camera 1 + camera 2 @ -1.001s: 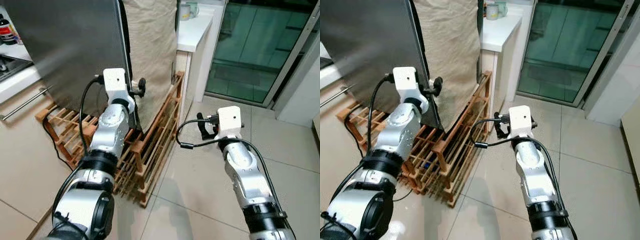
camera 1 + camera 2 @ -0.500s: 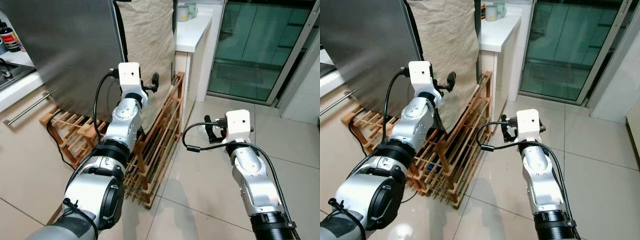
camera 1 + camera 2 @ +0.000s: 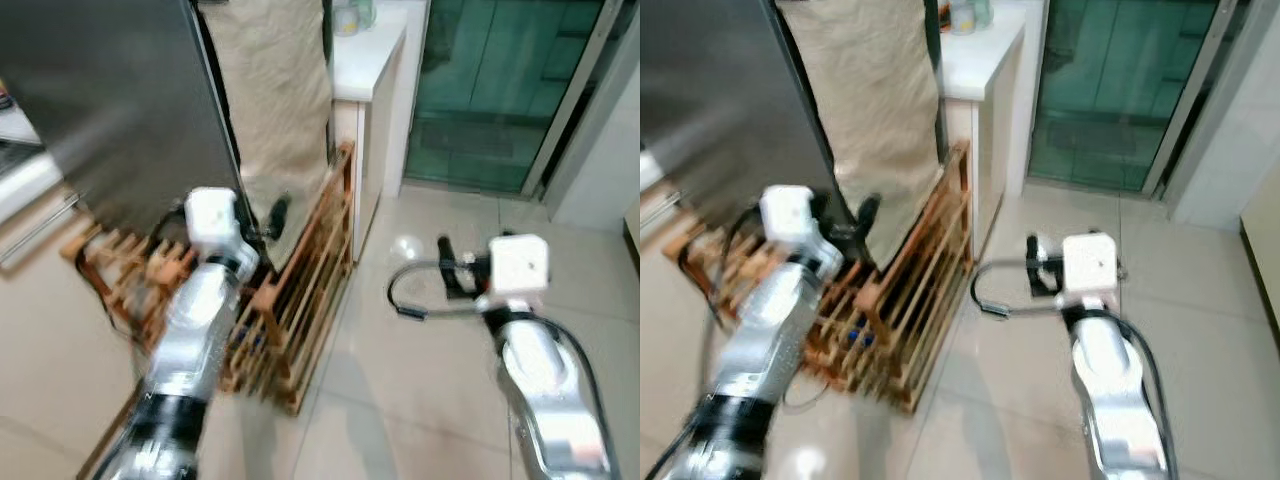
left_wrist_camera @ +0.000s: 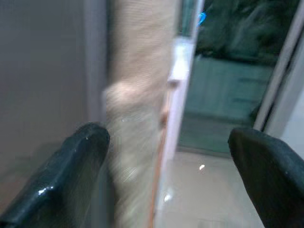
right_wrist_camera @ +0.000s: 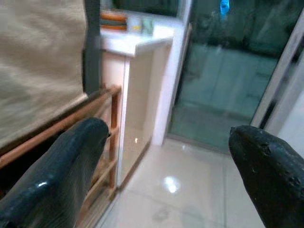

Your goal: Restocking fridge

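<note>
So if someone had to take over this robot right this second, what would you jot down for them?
Left gripper: open, empty, raised near the steel fridge door's edge, beside the beige cloth.
Right gripper: open, empty, out over the tiled floor.
Wooden rack stands at the fridge's foot; white counter behind.
Done: nothing picked up. Fridge door appears shut.
Left: open the fridge, find items, stock. The head views are blurred.

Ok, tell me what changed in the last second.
The left end effector rose toward the fridge door edge half a second ago, then dropped back to the fridge corner, above the wooden rack. The whole picture shifted and blurred, so the head camera moved. The right end effector stays raised over the floor tiles. Both remain open and empty; the beige cloth hangs as before.
</note>
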Motion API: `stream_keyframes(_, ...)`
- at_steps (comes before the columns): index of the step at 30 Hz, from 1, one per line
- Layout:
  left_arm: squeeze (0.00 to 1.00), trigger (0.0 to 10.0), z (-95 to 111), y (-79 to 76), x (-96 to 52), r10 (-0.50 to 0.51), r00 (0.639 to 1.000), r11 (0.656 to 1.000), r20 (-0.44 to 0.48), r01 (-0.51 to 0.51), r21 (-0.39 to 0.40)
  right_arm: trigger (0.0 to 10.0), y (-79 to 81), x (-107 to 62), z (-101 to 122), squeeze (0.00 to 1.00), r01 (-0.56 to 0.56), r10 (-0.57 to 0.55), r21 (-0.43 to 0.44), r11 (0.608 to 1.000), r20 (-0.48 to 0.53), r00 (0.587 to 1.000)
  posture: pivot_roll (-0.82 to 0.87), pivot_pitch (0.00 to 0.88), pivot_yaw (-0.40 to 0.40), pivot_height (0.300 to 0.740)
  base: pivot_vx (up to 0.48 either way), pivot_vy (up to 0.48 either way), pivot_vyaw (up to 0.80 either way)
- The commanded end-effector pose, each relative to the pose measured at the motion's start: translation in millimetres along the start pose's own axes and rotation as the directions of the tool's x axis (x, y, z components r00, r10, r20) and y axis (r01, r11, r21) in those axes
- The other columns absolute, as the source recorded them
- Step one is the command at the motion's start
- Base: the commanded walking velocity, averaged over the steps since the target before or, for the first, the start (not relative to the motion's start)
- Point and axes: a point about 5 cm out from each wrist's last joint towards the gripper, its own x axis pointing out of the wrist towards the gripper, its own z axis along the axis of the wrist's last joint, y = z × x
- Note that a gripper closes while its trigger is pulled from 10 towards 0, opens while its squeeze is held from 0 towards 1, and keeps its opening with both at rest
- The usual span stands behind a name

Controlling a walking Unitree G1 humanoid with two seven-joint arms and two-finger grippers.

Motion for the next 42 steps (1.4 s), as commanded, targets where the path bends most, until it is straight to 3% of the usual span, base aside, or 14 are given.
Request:
stream_keyframes(1,0.00,10.0,21,-3.5,-19.6,-0.058,0.995,0.996,0.076,0.053,0.070,10.0,4.1,-12.0,11,0.00,-0.050,0.047,0.029,0.998,0.070,0.996,-0.20,0.000,0.071,0.740,0.000,0.000,0.00)
stream_keyframes(2,0.00,10.0,20,-3.8,-31.2,-0.064,0.995,0.994,0.072,0.058,0.091,10.0,3.0,-17.2,11,0.00,-0.054,0.051,0.038,0.998,0.080,0.996,-0.20,0.000,0.071,0.740,0.000,0.000,0.00)
stream_keyframes(3,0.00,10.0,20,-3.8,-31.2,-0.064,0.995,0.994,0.072,0.058,0.091,10.0,3.0,-17.2,11,0.00,-0.054,0.051,0.038,0.998,0.080,0.996,-0.20,0.000,0.071,0.740,0.000,0.000,0.00)
stream_keyframes(4,0.00,10.0,17,-7.1,-52.5,-0.053,0.996,0.994,0.070,0.045,0.104,10.0,-0.9,-27.7,8,0.00,-0.049,0.047,0.018,0.999,0.104,0.993,-0.18,0.000,0.059,0.740,0.000,0.000,0.00)
stream_keyframes(5,0.00,10.0,16,-12.2,-60.6,-0.058,0.996,0.994,0.066,0.051,0.097,10.0,-1.4,-32.1,5,0.00,-0.058,0.058,-0.005,0.998,0.105,0.993,-0.17,0.000,0.055,0.740,0.000,0.000,0.00)
stream_keyframes(9,0.00,10.0,17,-25.9,-72.4,-0.065,0.998,0.996,0.014,0.064,0.068,10.0,-1.8,-39.2,-6,0.00,-0.077,0.077,-0.011,0.997,0.055,0.996,-0.16,0.000,0.052,0.740,0.000,0.000,0.00)
stream_keyframes(17,0.00,10.0,24,-22.3,-46.0,0.004,1.000,0.996,-0.008,-0.003,0.093,10.0,1.1,-21.0,-8,0.00,-0.056,0.056,0.002,0.998,0.070,0.996,-0.16,0.000,0.065,0.740,0.419,0.000,0.00)
stream_keyframes(33,0.00,10.0,26,-19.4,-42.7,0.100,0.995,0.994,-0.014,-0.099,0.037,10.0,5.8,-4.4,-5,0.00,-0.104,0.103,-0.001,0.995,0.090,0.991,-0.16,0.000,0.054,0.740,0.478,0.000,0.00)
stream_keyframes(42,0.00,10.0,36,-5.7,-38.8,0.203,0.979,0.977,0.022,-0.204,0.062,10.0,10.4,1.5,-6,0.00,-0.129,0.128,-0.001,0.992,0.088,0.988,-0.16,0.000,0.052,0.740,0.033,0.000,0.00)
